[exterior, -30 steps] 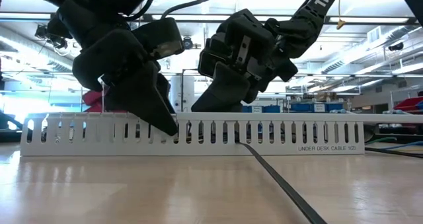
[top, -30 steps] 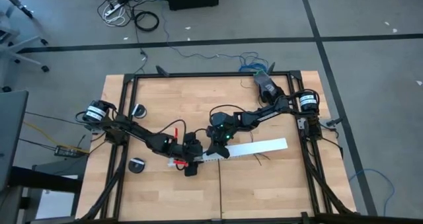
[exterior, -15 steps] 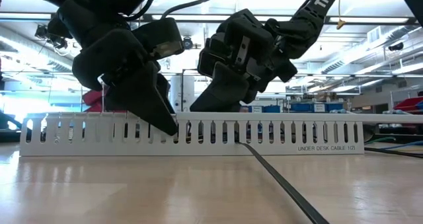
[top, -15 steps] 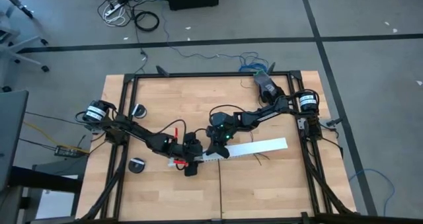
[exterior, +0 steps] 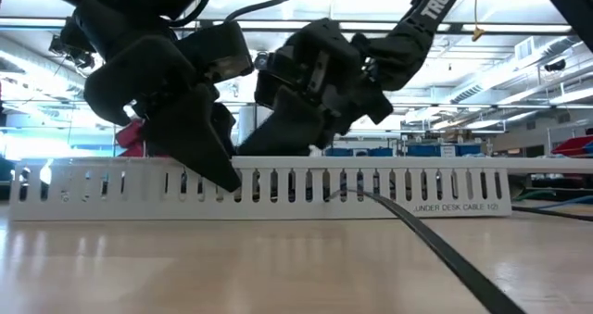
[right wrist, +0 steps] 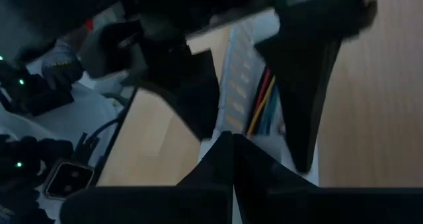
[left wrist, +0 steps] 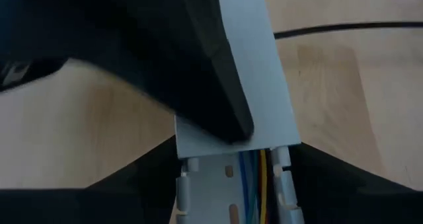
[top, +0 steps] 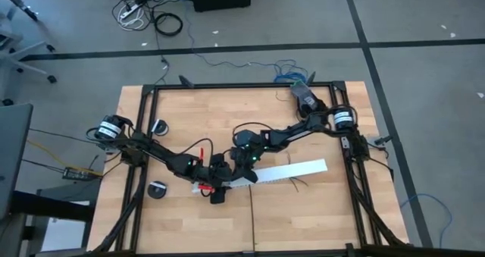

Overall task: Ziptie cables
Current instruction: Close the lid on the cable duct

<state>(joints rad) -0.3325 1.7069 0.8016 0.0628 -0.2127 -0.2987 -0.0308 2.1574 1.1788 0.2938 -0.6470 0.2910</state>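
A long white slotted channel (top: 292, 170) lies across the table's middle. Thin blue, yellow and red cables (left wrist: 254, 178) run inside its open end and also show in the right wrist view (right wrist: 261, 108). A flat lid (left wrist: 264, 78) covers the rest of the channel. My left gripper (top: 220, 185) straddles the channel's left end. My right gripper (top: 246, 171) is shut, just to the right of the left one and above the lid. The black ziptie (exterior: 435, 249) runs from the channel's near wall over the wood toward the near edge. My left gripper holds the channel's left end (left wrist: 231, 159) between its two fingers, one on each side wall, lying across the channel. It slants down from the table's left. The channel rests on the table. My right gripper's shut fingers (left wrist: 225, 98) press down on the lid's end edge (left wrist: 264, 135), slanting down from the far right.
Two black round objects (top: 159, 126) (top: 156, 189) sit on the table's left part, and a small red item (top: 201, 150) lies by the left arm. Black frame rails (top: 250, 85) edge the table. Bare wood lies between the channel and the near edge.
My right gripper has moved a little toward the table's left, and the channel has slid left with it. The ziptie's end at the channel now arcs higher against the near wall than before.
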